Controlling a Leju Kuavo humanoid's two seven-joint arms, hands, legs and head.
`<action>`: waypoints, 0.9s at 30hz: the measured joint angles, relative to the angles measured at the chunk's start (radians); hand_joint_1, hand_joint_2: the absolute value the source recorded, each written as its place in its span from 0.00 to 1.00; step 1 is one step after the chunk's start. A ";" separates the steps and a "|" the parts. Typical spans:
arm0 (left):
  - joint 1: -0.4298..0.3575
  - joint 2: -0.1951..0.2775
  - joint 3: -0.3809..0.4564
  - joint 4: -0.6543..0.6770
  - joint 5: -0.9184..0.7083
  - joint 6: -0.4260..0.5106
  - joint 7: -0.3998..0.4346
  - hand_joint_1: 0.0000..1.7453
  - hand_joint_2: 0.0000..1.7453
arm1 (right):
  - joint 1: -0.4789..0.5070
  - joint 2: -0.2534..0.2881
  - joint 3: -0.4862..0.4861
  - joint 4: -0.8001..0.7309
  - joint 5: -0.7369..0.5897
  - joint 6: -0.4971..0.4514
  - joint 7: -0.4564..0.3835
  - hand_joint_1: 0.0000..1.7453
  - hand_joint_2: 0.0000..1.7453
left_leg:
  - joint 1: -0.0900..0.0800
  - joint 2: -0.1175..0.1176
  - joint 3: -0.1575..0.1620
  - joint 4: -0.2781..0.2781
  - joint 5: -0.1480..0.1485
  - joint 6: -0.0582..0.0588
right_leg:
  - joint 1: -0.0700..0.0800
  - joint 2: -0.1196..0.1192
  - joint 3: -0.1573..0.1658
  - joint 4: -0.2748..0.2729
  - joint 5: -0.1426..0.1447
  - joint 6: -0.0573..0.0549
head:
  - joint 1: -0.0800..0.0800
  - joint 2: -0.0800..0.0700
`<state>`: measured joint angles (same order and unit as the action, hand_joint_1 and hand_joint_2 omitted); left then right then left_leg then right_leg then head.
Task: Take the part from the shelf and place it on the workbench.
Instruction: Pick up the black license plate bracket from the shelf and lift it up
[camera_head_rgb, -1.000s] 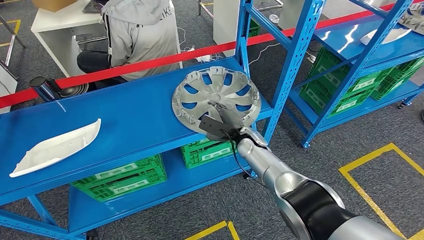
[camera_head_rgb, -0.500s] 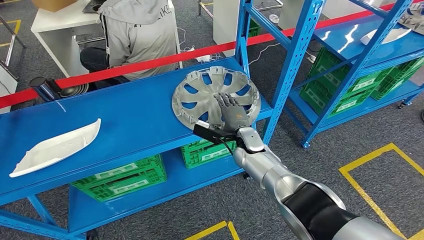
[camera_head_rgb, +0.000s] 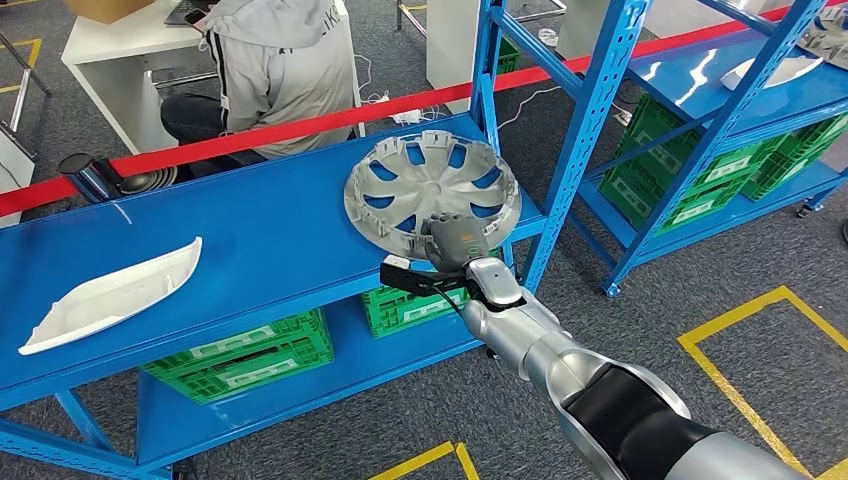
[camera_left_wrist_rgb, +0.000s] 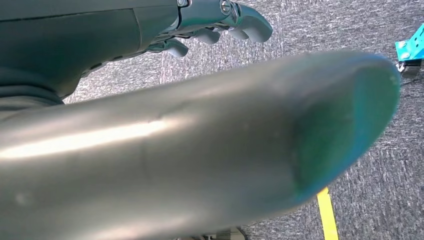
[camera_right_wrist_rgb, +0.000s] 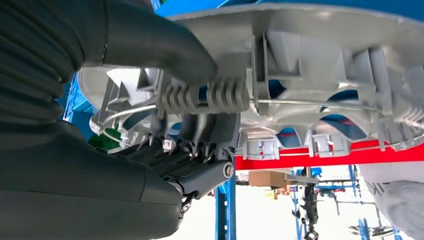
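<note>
A silver hubcap (camera_head_rgb: 425, 180) lies inner side up at the right end of the blue shelf (camera_head_rgb: 250, 225), its near edge reaching the shelf's front lip. My right hand (camera_head_rgb: 455, 243) grips that near rim. In the right wrist view the thumb (camera_right_wrist_rgb: 165, 47) presses on the rim of the hubcap (camera_right_wrist_rgb: 320, 65) and the darker fingers (camera_right_wrist_rgb: 200, 150) curl in from the other side. My left hand (camera_left_wrist_rgb: 220, 17) hangs over grey carpet with loosely bent fingers and holds nothing.
A white curved part (camera_head_rgb: 110, 293) lies at the shelf's left end. A blue upright (camera_head_rgb: 565, 150) stands just right of the hubcap. Green crates (camera_head_rgb: 250, 352) sit below. A person (camera_head_rgb: 280, 70) sits behind a red tape (camera_head_rgb: 300, 125). Another blue rack (camera_head_rgb: 720, 90) stands at right.
My right hand rose from the hubcap's near edge, spread its fingers over the face, then drew back and closed on the near rim. The hubcap has barely moved.
</note>
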<state>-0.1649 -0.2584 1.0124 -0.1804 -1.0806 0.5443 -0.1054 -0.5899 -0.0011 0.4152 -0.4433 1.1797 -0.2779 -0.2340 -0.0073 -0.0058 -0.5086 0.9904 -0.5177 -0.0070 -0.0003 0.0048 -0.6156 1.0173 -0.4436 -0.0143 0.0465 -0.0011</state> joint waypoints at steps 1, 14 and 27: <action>0.000 0.000 0.000 0.000 0.001 0.001 -0.002 0.00 0.00 | 0.000 0.000 0.001 0.000 0.002 0.003 -0.002 0.96 1.00 | 0.000 0.000 0.000 0.000 0.000 0.000 | 0.000 0.000 0.000 0.000 0.000 0.000 | 0.000 0.000; -0.001 -0.005 0.000 0.000 0.002 0.009 -0.011 0.00 0.00 | -0.002 0.000 0.011 0.000 0.006 0.012 -0.013 0.96 1.00 | 0.000 -0.001 0.000 0.000 0.000 0.000 | 0.000 -0.001 0.000 0.000 0.000 0.000 | 0.000 0.000; 0.000 -0.005 -0.038 0.000 -0.072 0.064 -0.057 0.00 0.50 | -0.002 0.000 0.016 0.000 0.012 0.020 -0.039 0.96 1.00 | 0.000 -0.001 0.000 0.000 0.000 0.000 | 0.000 -0.001 0.000 0.000 0.000 0.000 | 0.000 0.000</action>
<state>-0.1648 -0.2635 0.9748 -0.1804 -1.1525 0.6078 -0.1621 -0.5922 -0.0008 0.4315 -0.4433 1.1918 -0.2579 -0.2732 -0.0073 -0.0067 -0.5089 0.9904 -0.5177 -0.0070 -0.0002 0.0042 -0.6156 1.0173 -0.4438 -0.0142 0.0465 -0.0011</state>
